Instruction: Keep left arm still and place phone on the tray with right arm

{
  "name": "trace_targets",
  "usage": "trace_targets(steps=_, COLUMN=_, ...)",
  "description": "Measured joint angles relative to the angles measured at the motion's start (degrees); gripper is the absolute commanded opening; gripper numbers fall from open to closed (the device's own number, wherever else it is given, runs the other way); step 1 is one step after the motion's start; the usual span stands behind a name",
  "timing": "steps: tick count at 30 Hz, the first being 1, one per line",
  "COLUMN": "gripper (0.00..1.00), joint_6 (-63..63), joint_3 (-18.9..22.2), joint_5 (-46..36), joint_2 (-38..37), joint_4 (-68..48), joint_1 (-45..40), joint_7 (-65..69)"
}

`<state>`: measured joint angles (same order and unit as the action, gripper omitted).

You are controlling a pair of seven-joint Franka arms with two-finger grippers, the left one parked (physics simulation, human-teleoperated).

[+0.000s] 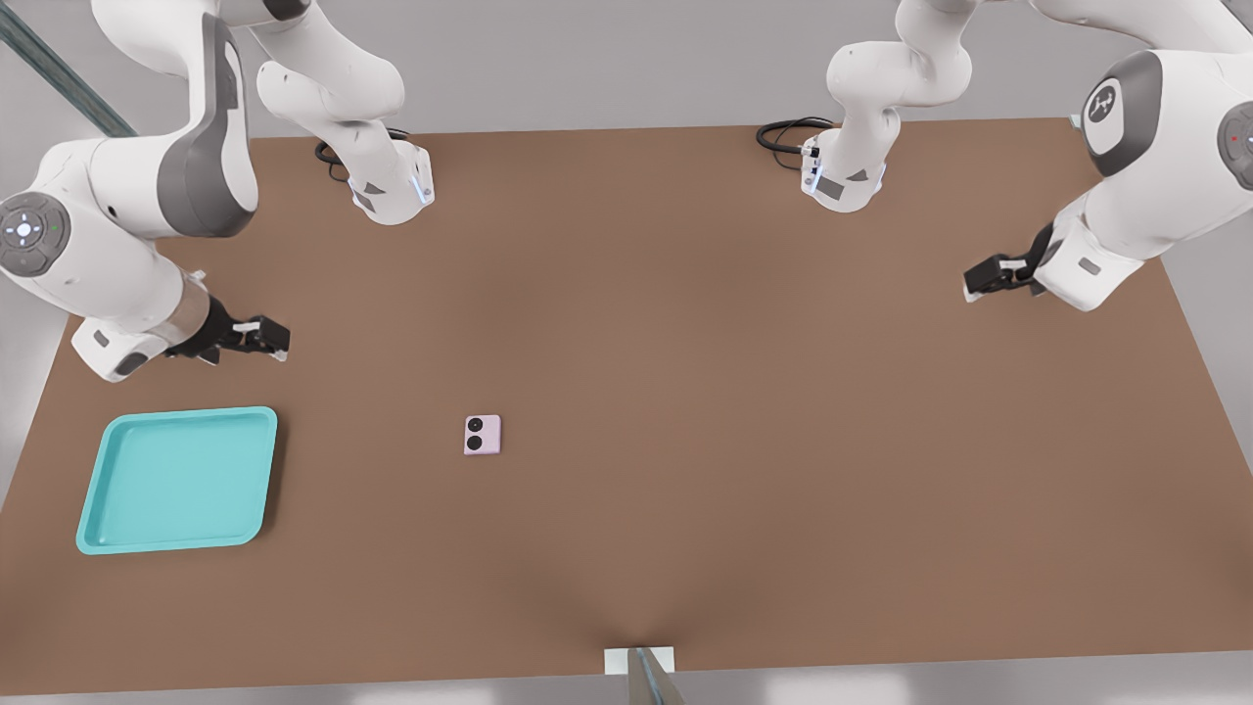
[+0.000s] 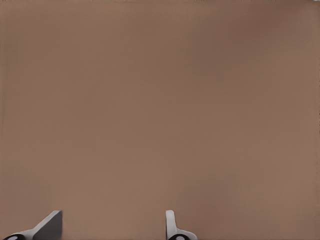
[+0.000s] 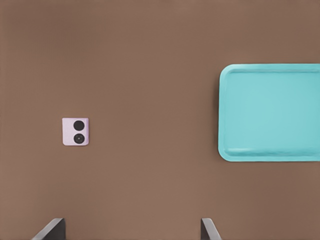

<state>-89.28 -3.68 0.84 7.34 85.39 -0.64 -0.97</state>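
Observation:
The pale pink phone (image 1: 482,435) lies flat on the brown table near its middle, its two black lenses facing up. The empty turquoise tray (image 1: 176,480) rests at the front view's left, near the table's front edge. My gripper (image 1: 276,338) hangs above the table just behind the tray's far edge, open with nothing between its fingers. It is well to the left of the phone in the front view. The right wrist view shows the phone (image 3: 75,131) and the tray (image 3: 270,110) apart on the table, with the gripper (image 3: 132,231) open at the frame's edge.
Two white arm bases (image 1: 392,186) (image 1: 842,176) with black cables stand along the table's far edge. The parked arm (image 1: 1126,147) hovers at the front view's right. A small white mount (image 1: 638,661) sits at the middle of the near edge.

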Motion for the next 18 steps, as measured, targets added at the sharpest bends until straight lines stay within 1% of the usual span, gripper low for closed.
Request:
trace_targets(steps=4, gripper=1.00, joint_6=-2.4, joint_3=-0.1, joint_5=0.1, joint_2=0.8, joint_4=-0.3, joint_1=0.4, joint_7=0.5)
trace_targets(steps=6, gripper=1.00, joint_6=-3.4, joint_3=-0.7, joint_5=0.6, joint_2=2.5, joint_4=-1.0, joint_1=0.9, joint_7=0.6)
trace_targets(steps=12, gripper=1.00, joint_6=-9.9, joint_3=-1.4, joint_5=1.0, joint_2=12.7, joint_4=-0.7, joint_1=10.6, joint_7=0.1)
trace_targets(steps=14, gripper=1.00, joint_6=-12.3, joint_3=-1.4, joint_5=1.0, joint_2=14.9, joint_4=0.7, joint_1=13.9, joint_7=-1.4)
trace_targets(steps=18, gripper=1.00, joint_6=-18.2, joint_3=-1.7, joint_5=0.9, joint_2=21.1, joint_4=1.7, joint_1=15.8, joint_7=-5.3)
